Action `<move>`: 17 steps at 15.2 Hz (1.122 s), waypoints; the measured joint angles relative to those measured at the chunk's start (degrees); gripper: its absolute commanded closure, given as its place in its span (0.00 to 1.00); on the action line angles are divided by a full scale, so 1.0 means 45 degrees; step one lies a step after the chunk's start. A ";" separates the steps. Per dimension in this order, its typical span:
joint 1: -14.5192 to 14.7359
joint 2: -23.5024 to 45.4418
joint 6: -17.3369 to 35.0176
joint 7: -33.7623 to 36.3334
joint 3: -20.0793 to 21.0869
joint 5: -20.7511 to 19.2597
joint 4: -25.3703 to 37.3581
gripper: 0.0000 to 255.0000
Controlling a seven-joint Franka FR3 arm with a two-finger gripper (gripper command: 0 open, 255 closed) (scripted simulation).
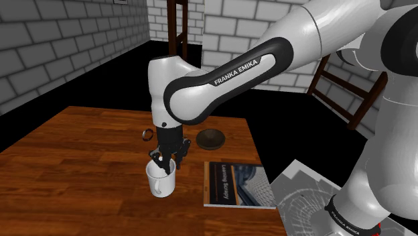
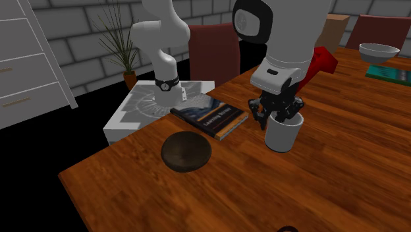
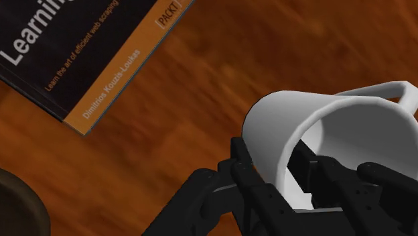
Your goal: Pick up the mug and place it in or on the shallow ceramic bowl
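A white mug (image 1: 161, 180) stands upright on the wooden table (image 1: 80, 167), its handle (image 3: 396, 90) turned away from the book. My black gripper (image 1: 165, 161) comes down on its rim from above. In the wrist view one finger lies against the outside of the mug's wall (image 3: 301, 114) and the other is inside, and the gripper (image 3: 273, 162) is still open around that wall. The shallow dark bowl (image 1: 210, 139) sits farther back on the table, empty; in the second exterior view this bowl (image 2: 187, 150) lies left of the mug (image 2: 283, 135) and gripper (image 2: 279, 118).
A dark book (image 1: 234, 184) with an orange edge lies flat between the mug and the stand. A small ring-like object (image 1: 145, 135) sits behind the mug. A white bowl (image 2: 378, 51) and a teal book (image 2: 390, 74) rest at the table's far end, with chairs (image 2: 214, 53) around.
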 measured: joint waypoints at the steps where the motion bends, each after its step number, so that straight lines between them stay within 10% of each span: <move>1: 0.0000 0.0000 0.0000 0.0000 0.0000 0.0000 0.0000 1.00; 17: -0.0074 -0.0588 -0.1202 -0.0018 0.0095 0.0237 0.0663 1.00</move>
